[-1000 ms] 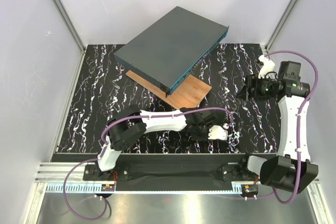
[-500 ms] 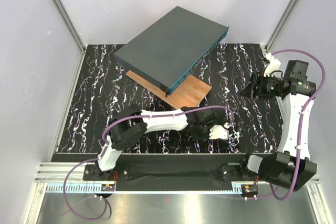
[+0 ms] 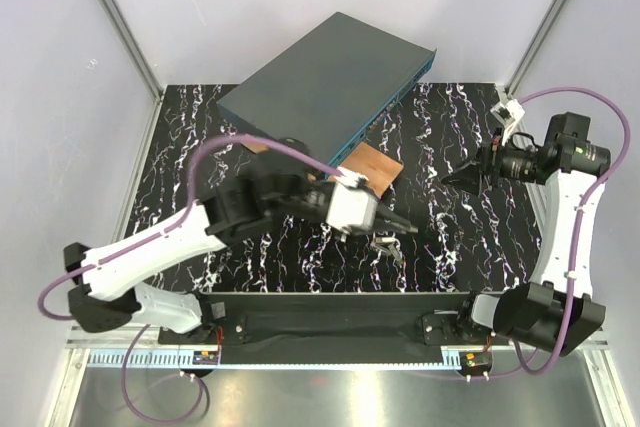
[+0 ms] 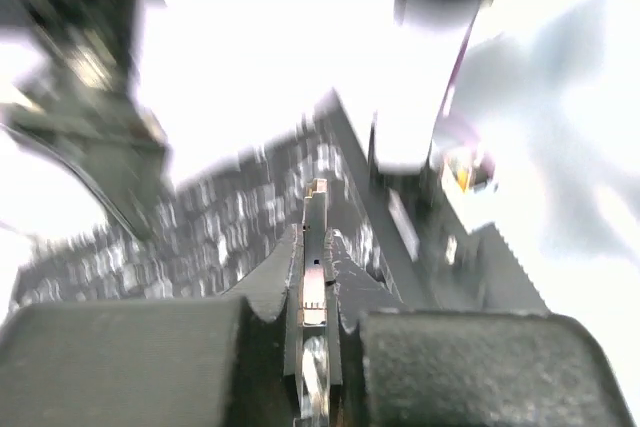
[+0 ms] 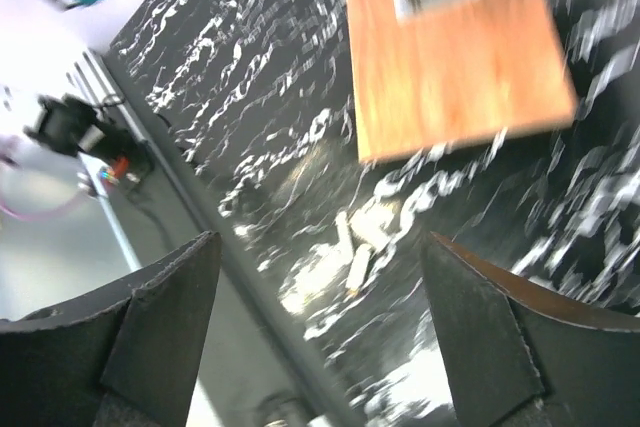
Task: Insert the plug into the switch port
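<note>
**Switch** point(image 3: 330, 82): flat dark teal box at the table's far side, set diagonally. Its near corner rests on a wooden board point(image 3: 372, 167), and its port face is turned to the near right.

**Plug** point(image 4: 316, 202): thin clear piece, seen edge-on, its tip protruding past the fingertips. It is held above the black marbled mat point(image 3: 180, 197), apart from the switch.

**Left gripper** point(image 4: 314, 247): jaws clenched on the plug.

**Right gripper** point(image 5: 320, 242): jaws spread wide with nothing between them, raised over the mat's right side.

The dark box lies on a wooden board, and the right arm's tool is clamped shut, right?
No: the right tool is open, its fingers wide apart in the right wrist view. The box does lie on the wooden board.
</note>
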Controlling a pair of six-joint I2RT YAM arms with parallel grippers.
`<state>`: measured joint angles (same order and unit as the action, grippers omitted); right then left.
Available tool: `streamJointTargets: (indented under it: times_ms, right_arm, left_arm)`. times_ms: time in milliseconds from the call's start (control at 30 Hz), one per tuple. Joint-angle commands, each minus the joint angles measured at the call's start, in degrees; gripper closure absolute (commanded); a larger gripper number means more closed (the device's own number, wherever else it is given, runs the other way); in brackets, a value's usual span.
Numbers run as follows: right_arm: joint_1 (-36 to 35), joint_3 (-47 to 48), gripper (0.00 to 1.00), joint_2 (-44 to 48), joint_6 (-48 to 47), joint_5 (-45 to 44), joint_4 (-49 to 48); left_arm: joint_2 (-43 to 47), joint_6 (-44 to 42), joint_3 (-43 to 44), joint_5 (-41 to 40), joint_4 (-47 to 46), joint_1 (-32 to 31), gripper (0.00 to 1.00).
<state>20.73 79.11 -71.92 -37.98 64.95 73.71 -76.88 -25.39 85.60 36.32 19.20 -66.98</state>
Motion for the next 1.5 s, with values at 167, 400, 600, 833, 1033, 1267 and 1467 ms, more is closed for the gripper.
streamJointTargets:
  times_ms: [167, 400, 600, 833, 1033, 1267, 1467]
  right_arm:
    - [0.2, 6.6, 0.13, 6.2, -8.9, 18.6, 7.6]
    - [-5.3, 3.9, 0.15, 9.7, 13.5, 25.6, -16.3]
    - [-8.8, 2.0, 0.18, 10.4, 18.5, 24.7, -22.2]
    - [-9.2, 2.7, 0.24, 11.0, 20.0, 26.7, -24.1]
    - [-9.7, 3.3, 0.30, 10.5, 19.5, 28.2, -24.5]
    - [-11.8, 7.5, 0.37, 7.9, 17.0, 29.0, -20.2]
    - [-11.8, 13.1, 0.45, 3.1, 8.4, 31.5, -7.9]
  left_arm:
    - [-0.9, 41.3, -3.7, -5.2, -29.1, 9.0, 1.00]
    - [-5.9, 48.5, -1.2, -6.8, -39.0, 9.4, 1.00]
    - [-9.1, 51.7, 0.2, -8.4, -44.2, 9.7, 1.00]
    - [-10.0, 51.7, 0.4, -10.9, -46.1, 10.7, 1.00]
    - [-10.7, 52.1, 1.0, -10.6, -47.0, 11.3, 1.00]
    - [-12.0, 52.5, 0.8, -9.5, -49.1, 11.3, 1.00]
    - [-12.7, 53.0, 0.8, -9.4, -50.6, 11.3, 1.00]
